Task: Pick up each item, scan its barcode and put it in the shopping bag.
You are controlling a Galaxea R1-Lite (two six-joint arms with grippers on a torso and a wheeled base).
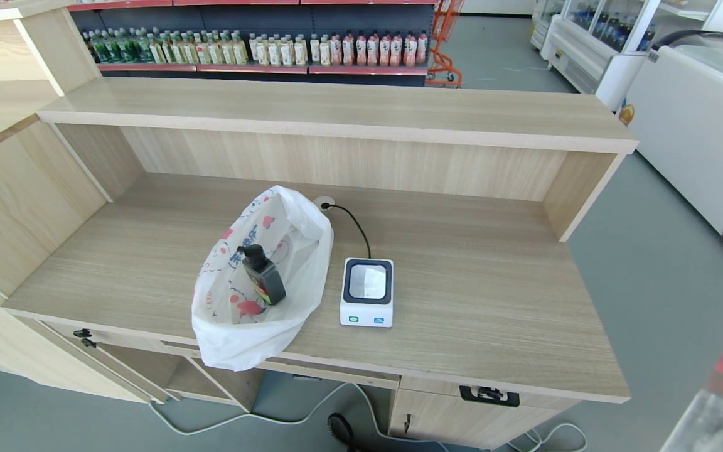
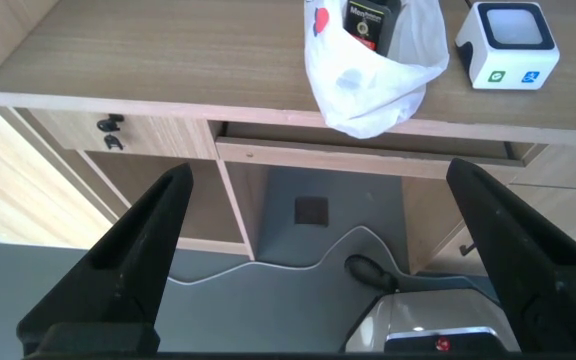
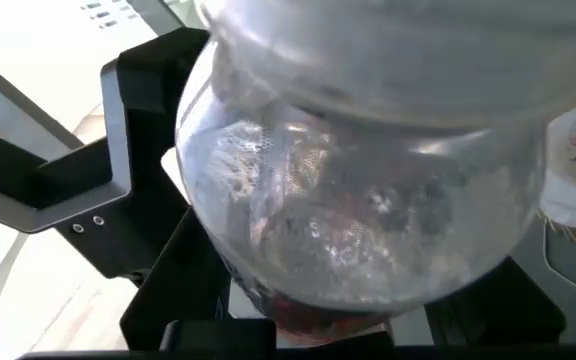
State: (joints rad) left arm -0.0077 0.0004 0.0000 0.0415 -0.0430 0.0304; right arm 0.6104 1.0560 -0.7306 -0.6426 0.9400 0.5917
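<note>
1. The right claw [image 3: 340,285] is clenched on a clear bottle [image 3: 368,190]. Its black fingers [image 3: 118,150] stand on either side of the rounded body, and the wrist camera looks along the bottle from close up.
2. In the head view the clear bottle [image 1: 722,392] and its red label sit at the robot's far right. That is out past the right end of the table [image 1: 493,282] and nearer the robot than the table's front edge.
3. The scanner [image 1: 367,292] stands near the middle of the table with its window facing up. From the held bottle it lies to the robot's left and forward, so I judge the coming move to be a carry leftward over the table's corner.
4. The bottle's long axis looks tilted in the head view, but the frame edge cuts it off. I cannot tell which face carries the barcode, so the turn needed over the window is uncertain.
5. The shopping bag [image 1: 236,339] sits just to the left of the scanner with its mouth open upward and its front hanging over the table edge. A dark pump bottle [image 1: 264,279] is already leaning inside it. The bag is one step further left on the same path.
6. The left claw [image 2: 318,178] is released, with its fingers spread wide. It hangs just in front of the table, higher than the table top, and holds nothing.
7. The right arm has the item, so the scan is its job.
</note>
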